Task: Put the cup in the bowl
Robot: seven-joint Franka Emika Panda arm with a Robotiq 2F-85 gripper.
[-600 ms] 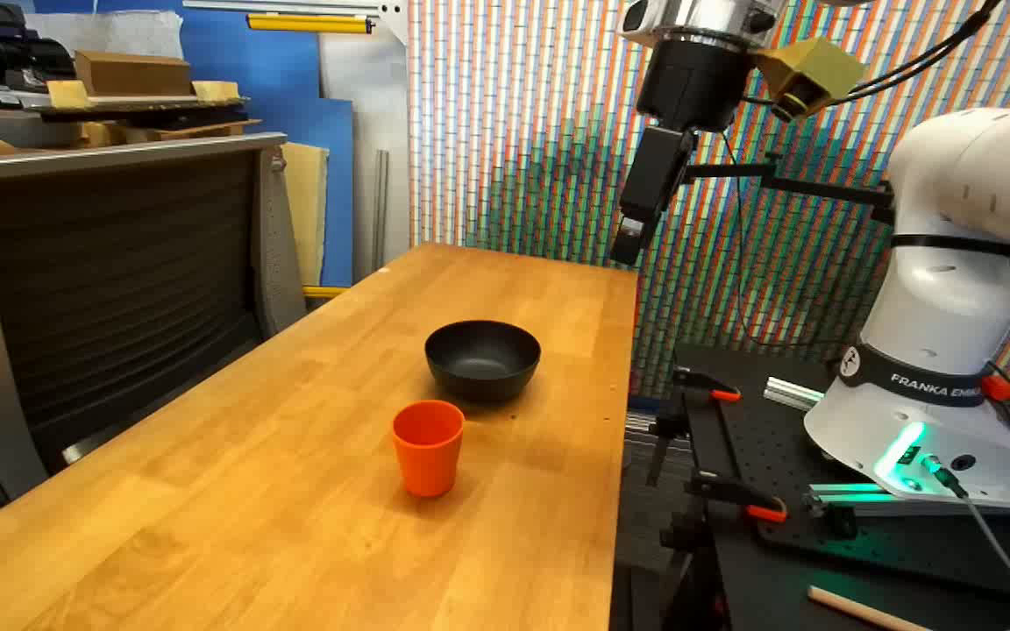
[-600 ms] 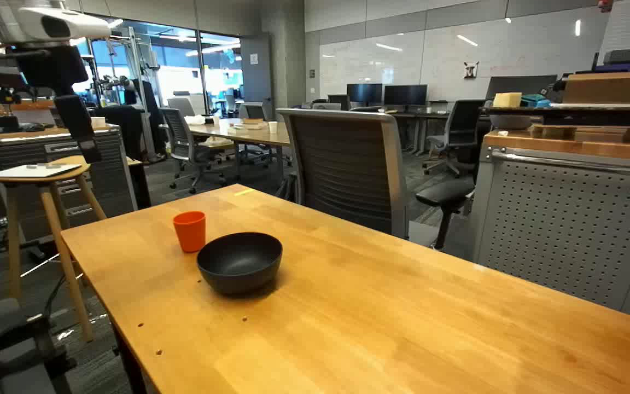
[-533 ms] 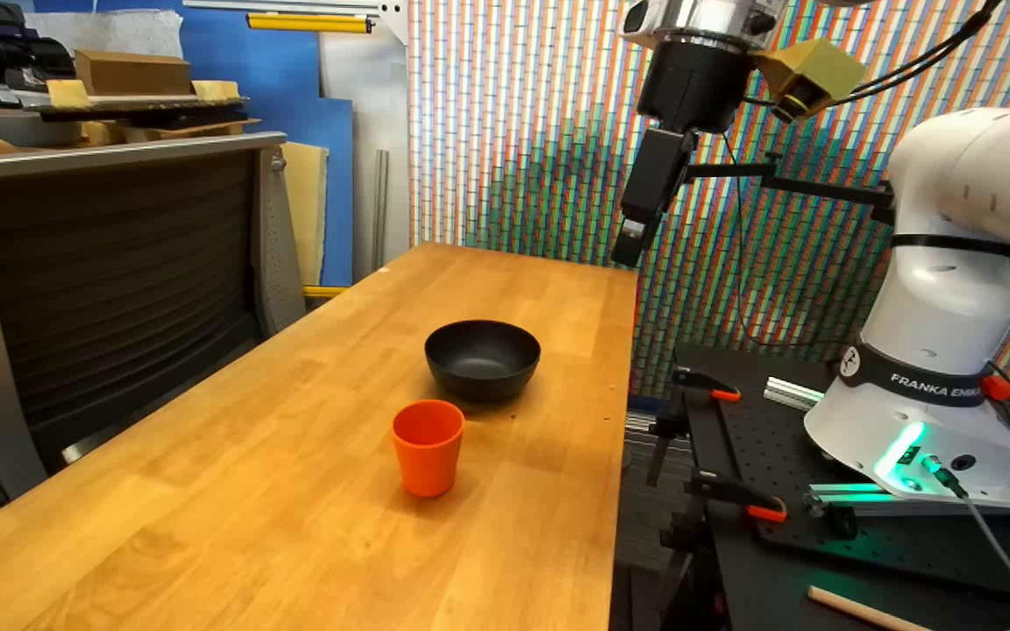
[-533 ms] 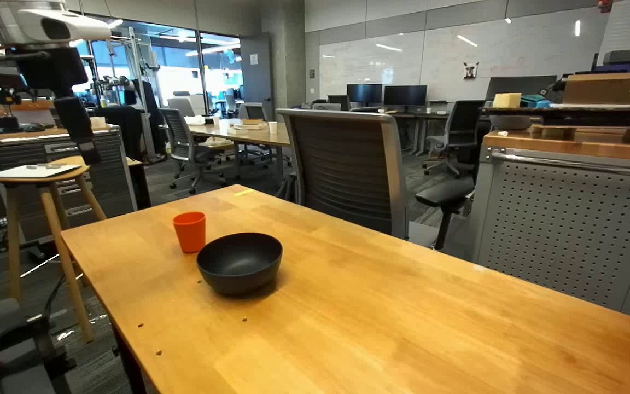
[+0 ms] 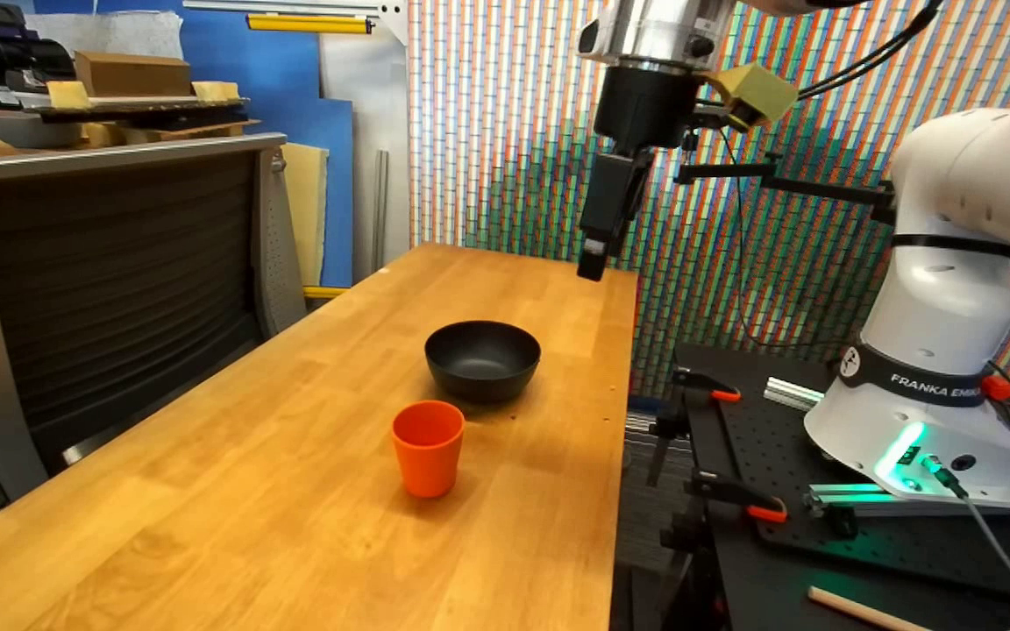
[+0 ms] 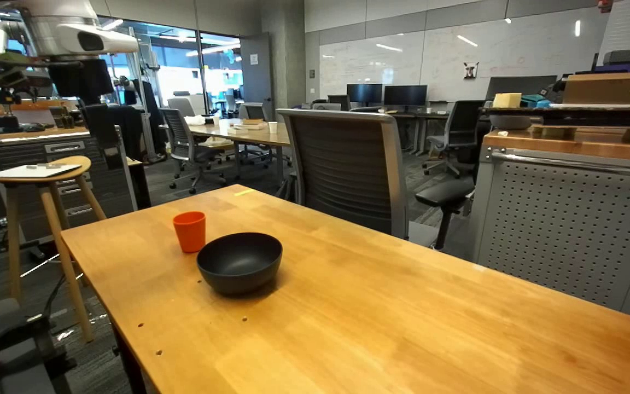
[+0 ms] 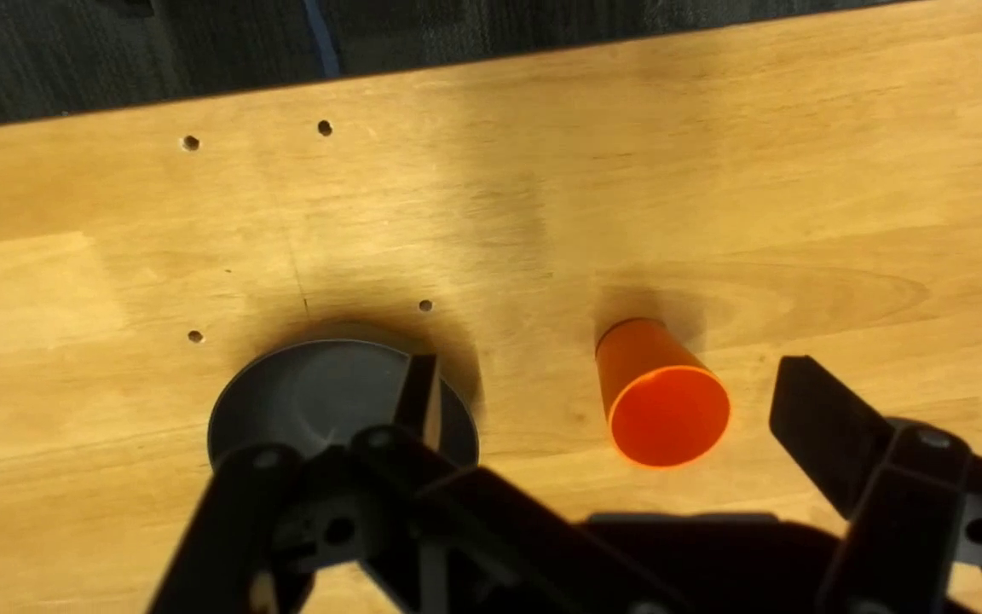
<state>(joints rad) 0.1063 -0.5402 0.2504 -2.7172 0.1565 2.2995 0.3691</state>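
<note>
The orange-red cup (image 5: 428, 456) stands upright on the wooden table, close beside the black bowl (image 5: 482, 372). The cup (image 6: 190, 234) and the bowl (image 6: 238, 273) are separate things on the tabletop in both exterior views. My gripper (image 5: 591, 267) is in the air, well above the table near its robot-side edge; it also shows in an exterior view (image 6: 111, 158). In the wrist view my gripper (image 7: 610, 375) is open and empty. The cup (image 7: 668, 418) appears between the fingers, far below them. The left finger covers part of the bowl (image 7: 303, 392).
The wooden table (image 5: 295, 491) has small holes near the bowl. A grey office chair (image 6: 348, 169) stands along the table's far side. A wooden stool (image 6: 63, 169) is beyond the table's end. Black clamps (image 5: 707, 381) sit on the robot's mount.
My gripper has moved in over the table, leftward in one exterior view and rightward in the other, and slightly lower. The cup and the bowl have not moved.
</note>
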